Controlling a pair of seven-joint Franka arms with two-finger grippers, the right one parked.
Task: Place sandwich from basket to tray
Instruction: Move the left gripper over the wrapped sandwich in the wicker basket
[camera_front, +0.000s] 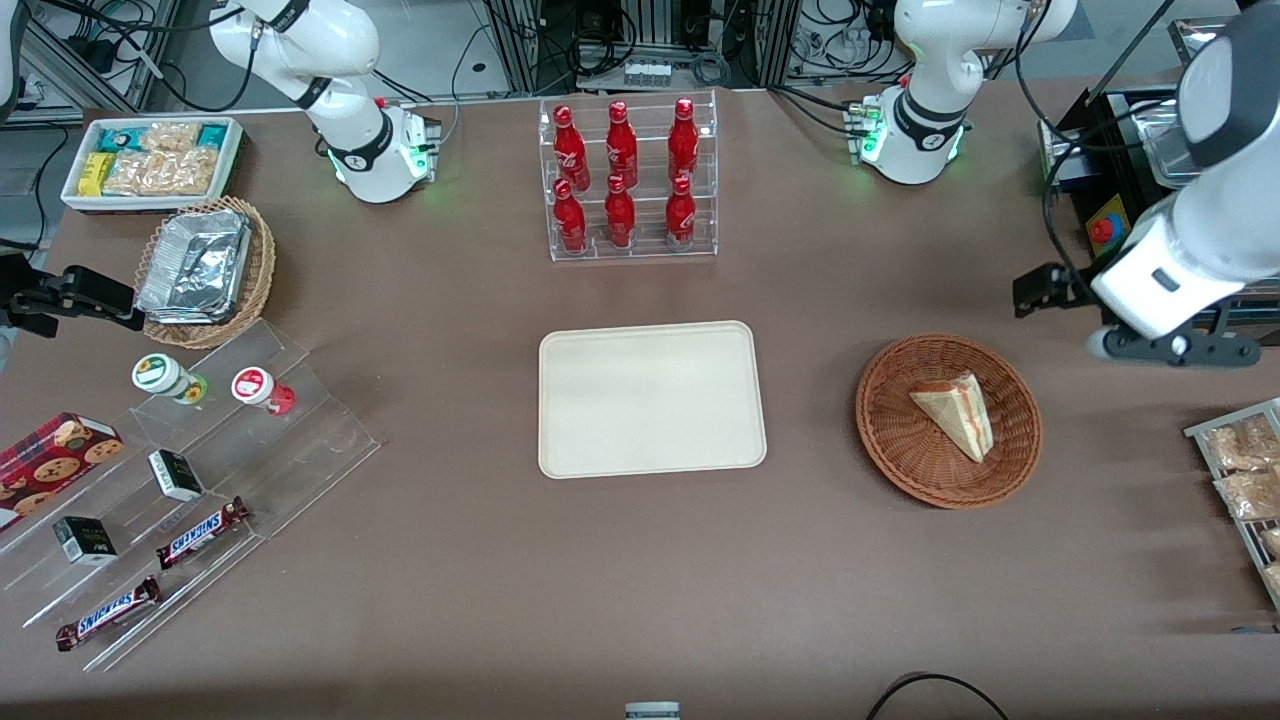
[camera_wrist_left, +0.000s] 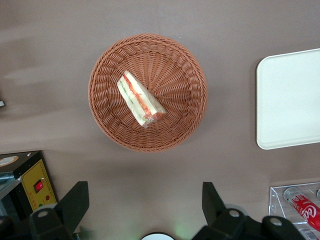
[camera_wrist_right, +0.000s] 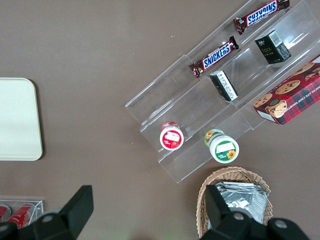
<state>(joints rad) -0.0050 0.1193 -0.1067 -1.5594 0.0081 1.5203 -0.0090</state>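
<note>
Front view: sandwich (camera_front: 955, 413) lies in basket (camera_front: 900, 460), well apart from bare tray (camera_front: 652, 398). Left wrist view: gripper (camera_wrist_left: 145, 202) high above table, fingers (camera_wrist_left: 75, 202) spread wide, holding nothing; sandwich (camera_wrist_left: 140, 99) inside basket (camera_wrist_left: 110, 125).

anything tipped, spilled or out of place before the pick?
Nothing stands out. The sandwich lies whole in the basket, the tray is bare and sits square on the table, and the bottles stand upright in their rack. The gripper hovers open above the table beside the basket.
</note>
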